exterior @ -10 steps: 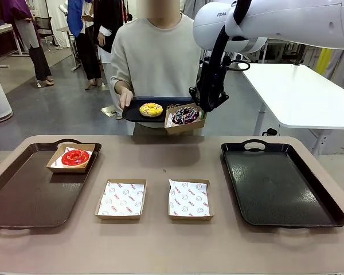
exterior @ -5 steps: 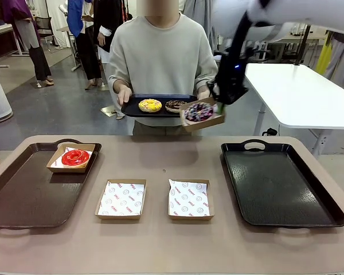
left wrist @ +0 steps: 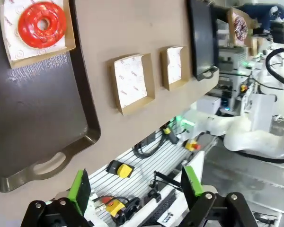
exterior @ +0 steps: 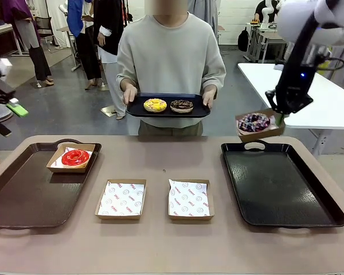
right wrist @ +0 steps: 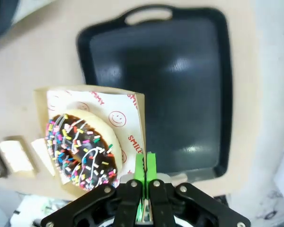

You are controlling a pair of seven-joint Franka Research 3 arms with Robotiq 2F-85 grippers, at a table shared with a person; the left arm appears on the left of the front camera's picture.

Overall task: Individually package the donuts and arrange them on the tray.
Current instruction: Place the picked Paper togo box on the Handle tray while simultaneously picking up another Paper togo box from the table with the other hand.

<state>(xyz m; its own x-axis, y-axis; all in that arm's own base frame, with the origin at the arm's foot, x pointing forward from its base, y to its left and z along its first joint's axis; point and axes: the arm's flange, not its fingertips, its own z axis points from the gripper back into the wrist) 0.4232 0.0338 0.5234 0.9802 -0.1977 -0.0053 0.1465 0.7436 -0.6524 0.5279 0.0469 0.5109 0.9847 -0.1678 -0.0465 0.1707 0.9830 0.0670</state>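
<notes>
Left gripper (left wrist: 135,183) hangs open and empty off the table's 9 o'clock edge; a second ago it was nowhere in the front view.

Red donut (exterior: 75,157) sits boxed at 10 o'clock, in the far corner of the left tray (exterior: 23,200). No change there.

Two empty boxes (exterior: 121,199) (exterior: 189,199) lie side by side at 6 o'clock, paper liners in, between the trays.

At 12 o'clock the person holds a small tray (exterior: 168,112) with the yellow donut (exterior: 155,105) and chocolate donut (exterior: 182,105), both unboxed.

Right gripper (right wrist: 145,172) is clamped on the rim of a box (exterior: 261,136) carrying the sprinkled donut (exterior: 253,121). A second ago this box was against the person's tray; now it hangs in the air at 2 o'clock, over the far handle of the right tray (exterior: 309,212), which is bare.

Reading: one donut packaged and placed, a second boxed and nearly over its tray, two to go. Box tilts slightly, so a level set-down matters.
</notes>
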